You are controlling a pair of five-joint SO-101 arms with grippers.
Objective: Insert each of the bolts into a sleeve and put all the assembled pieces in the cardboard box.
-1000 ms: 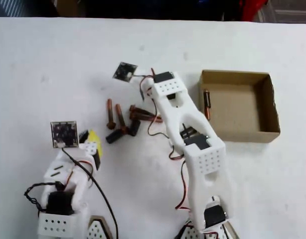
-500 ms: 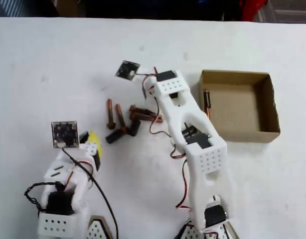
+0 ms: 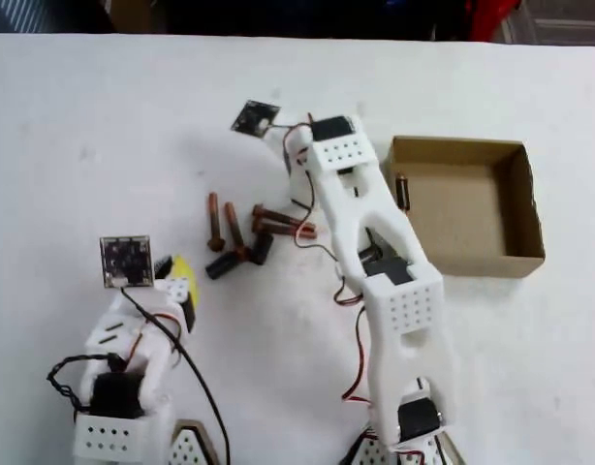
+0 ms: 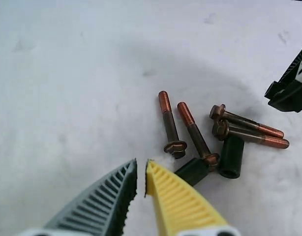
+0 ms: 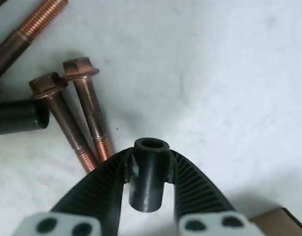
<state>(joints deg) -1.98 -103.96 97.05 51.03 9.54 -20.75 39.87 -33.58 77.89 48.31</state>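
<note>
My right gripper (image 5: 149, 156) is shut on a short black sleeve (image 5: 148, 177), held upright above the table beside two copper bolts (image 5: 89, 110). A second black sleeve (image 5: 15, 117) lies beside those bolts. In the high view several bolts (image 3: 234, 231) and two sleeves (image 3: 263, 248) lie together at mid-table, left of the right arm (image 3: 341, 170). My left gripper (image 4: 141, 169), grey and yellow fingers together and empty, sits just short of that pile (image 4: 195, 130). The cardboard box (image 3: 516, 208) at the right holds one bolt-like piece (image 3: 402, 194) against its left wall.
The right arm's red and black wires (image 3: 312, 228) hang over the bolts nearest the box. The left arm's base and cable (image 3: 181, 358) take up the near left. The table's far edge (image 3: 278, 37) lies well beyond the pile.
The right arm has shifted farther from the camera and slightly toward the box, drawing off the bolt pile. The left arm has stayed put.
</note>
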